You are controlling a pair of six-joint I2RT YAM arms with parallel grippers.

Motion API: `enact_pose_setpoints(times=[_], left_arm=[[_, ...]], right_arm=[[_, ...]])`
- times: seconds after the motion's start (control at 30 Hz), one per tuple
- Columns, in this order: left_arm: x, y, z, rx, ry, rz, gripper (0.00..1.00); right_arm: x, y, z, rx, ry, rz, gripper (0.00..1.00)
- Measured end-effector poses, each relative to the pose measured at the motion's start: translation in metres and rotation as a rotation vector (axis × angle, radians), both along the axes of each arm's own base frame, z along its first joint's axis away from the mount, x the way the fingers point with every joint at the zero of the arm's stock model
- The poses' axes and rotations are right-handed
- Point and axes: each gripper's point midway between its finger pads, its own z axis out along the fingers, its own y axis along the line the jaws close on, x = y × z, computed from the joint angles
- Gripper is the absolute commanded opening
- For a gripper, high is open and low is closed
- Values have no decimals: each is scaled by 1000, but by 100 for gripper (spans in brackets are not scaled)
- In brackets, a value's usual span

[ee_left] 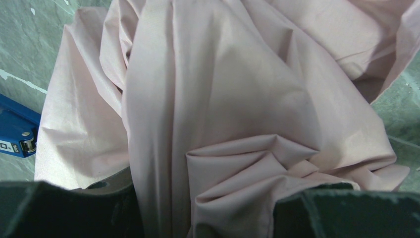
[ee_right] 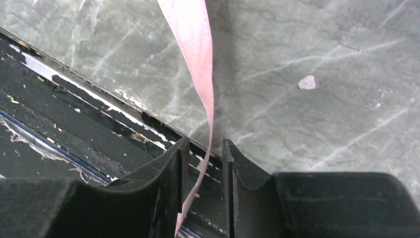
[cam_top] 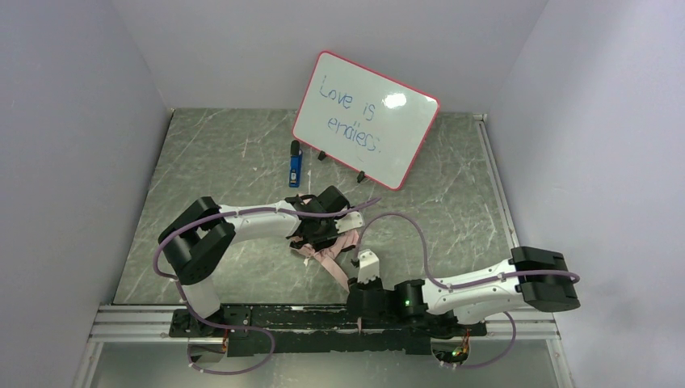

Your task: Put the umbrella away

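early days: the umbrella (ee_left: 223, 124) lies bunched mid-bench (cam_top: 452, 178), fabric gripped in your left fingers (ee_left: 59, 213), your right fingers (ee_right: 153, 193) straddle its strap (ee_right: 193, 44), pinch unclear; wrapping and fastening remain.

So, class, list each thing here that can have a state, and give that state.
Pale pink fabric umbrella: collapsed, fabric bunched.
Left fingers: shut on the umbrella.
Right fingers: apart, the umbrella's thin pink strap loose between them.
Red-framed whiteboard: propped up, tilted, written on.
Blue oblong object with black end: lying flat.
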Motion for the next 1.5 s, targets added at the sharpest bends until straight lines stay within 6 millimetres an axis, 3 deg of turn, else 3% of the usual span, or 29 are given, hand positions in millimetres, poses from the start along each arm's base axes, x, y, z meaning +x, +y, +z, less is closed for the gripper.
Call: enact_pose_setpoints(times=[0.33, 0.47, 0.67, 0.83, 1.13, 1.27, 1.5], left_arm=[[0, 0, 0, 0, 0, 0, 5], [0, 0, 0, 0, 0, 0, 5], [0, 0, 0, -1, 0, 0, 5], [0, 0, 0, 0, -1, 1, 5], [1, 0, 1, -1, -5, 2, 5], [1, 0, 1, -3, -5, 2, 5], [1, 0, 1, -4, -6, 2, 5]], right_arm=[[0, 16, -1, 16, -14, 32, 0], [-8, 20, 3, 36, 16, 82, 0], [-23, 29, 29, 183, 71, 146, 0], [-23, 28, 46, 260, 100, 117, 0], [-20, 10, 45, 267, 163, -3, 0], [-25, 4, 31, 275, 207, -29, 0], [-39, 18, 17, 351, 292, 7, 0]])
